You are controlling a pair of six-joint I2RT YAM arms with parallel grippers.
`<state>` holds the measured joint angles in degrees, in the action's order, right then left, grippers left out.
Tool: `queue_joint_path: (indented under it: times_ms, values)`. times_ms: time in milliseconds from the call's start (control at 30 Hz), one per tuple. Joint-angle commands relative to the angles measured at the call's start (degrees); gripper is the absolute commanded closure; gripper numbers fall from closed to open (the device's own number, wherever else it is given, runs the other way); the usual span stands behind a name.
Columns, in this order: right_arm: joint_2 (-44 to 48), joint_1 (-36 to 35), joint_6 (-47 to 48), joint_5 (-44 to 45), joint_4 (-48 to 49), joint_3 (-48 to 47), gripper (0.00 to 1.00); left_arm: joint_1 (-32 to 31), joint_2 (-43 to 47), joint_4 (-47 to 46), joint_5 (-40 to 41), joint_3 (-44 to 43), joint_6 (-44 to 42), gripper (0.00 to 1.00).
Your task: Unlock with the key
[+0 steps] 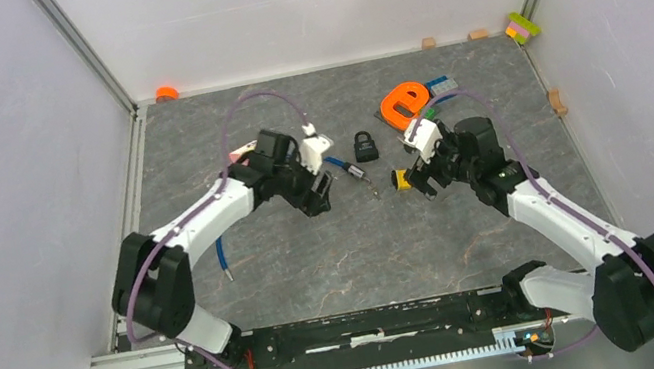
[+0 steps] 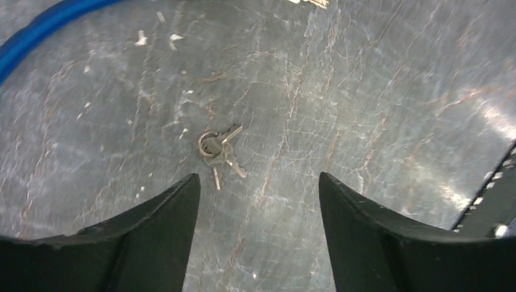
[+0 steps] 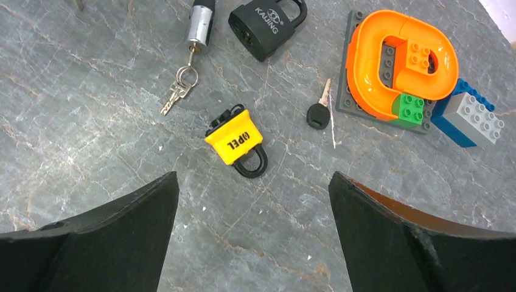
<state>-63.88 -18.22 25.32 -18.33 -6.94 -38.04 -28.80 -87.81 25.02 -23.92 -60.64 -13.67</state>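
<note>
Bases of the two arms are seen at the near edge of the grey stone-patterned table [image 1: 355, 251], and both arms are reached in toward its middle. The left gripper [image 2: 258, 176] is held open above the tabletop, and nothing is caught between its fingers. A loose key bunch [image 2: 218, 152] is seen lying flat on the table just ahead of the gap, untouched. A blue cable [image 2: 36, 30] is curved across the far corner of that wrist view.

The right gripper [image 3: 253, 175] is likewise spread wide, and nothing is gripped. Just beyond its fingertips a yellow padlock [image 3: 236, 141] is laid flat, with its black shackle turned toward the gripper. A black-headed key [image 3: 319, 111] is laid apart from that padlock, just beside a grey baseplate [image 3: 353, 36].

Farther out, a key ring [image 3: 176, 90] is seen joined by one key to the end of a silver lock cylinder [image 3: 201, 24]. A black padlock [image 3: 268, 24] is set just beside the cylinder; whether its shackle is latched cannot be told. An orange curved brick piece [image 3: 371, 55] is mounted on the baseplate, with green, grey and blue bricks against it.

Along the far wall, a small orange object [image 1: 166, 93], two wooden blocks [image 1: 428, 43] and a multicoloured block [image 1: 522, 26] are seen.
</note>
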Motion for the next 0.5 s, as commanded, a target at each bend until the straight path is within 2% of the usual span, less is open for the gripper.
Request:
queue_joint_path:
  times_ms: [0,200,467]
  values:
    - [2.9,0.8,2.0,0.0,-0.2,0.8,0.03,-4.1,-6.5,0.3,10.5,-5.2,-9.6,0.28]
    - [2.6,1.5,2.0,-1.1,-0.2,1.0,0.03,-4.6,-16.3,6.3,13.8,-13.6,-10.6,0.45]
    - [2.0,1.8,1.8,-1.5,-0.1,1.1,0.03,-4.6,-20.1,7.3,14.3,-14.4,-11.4,0.52]
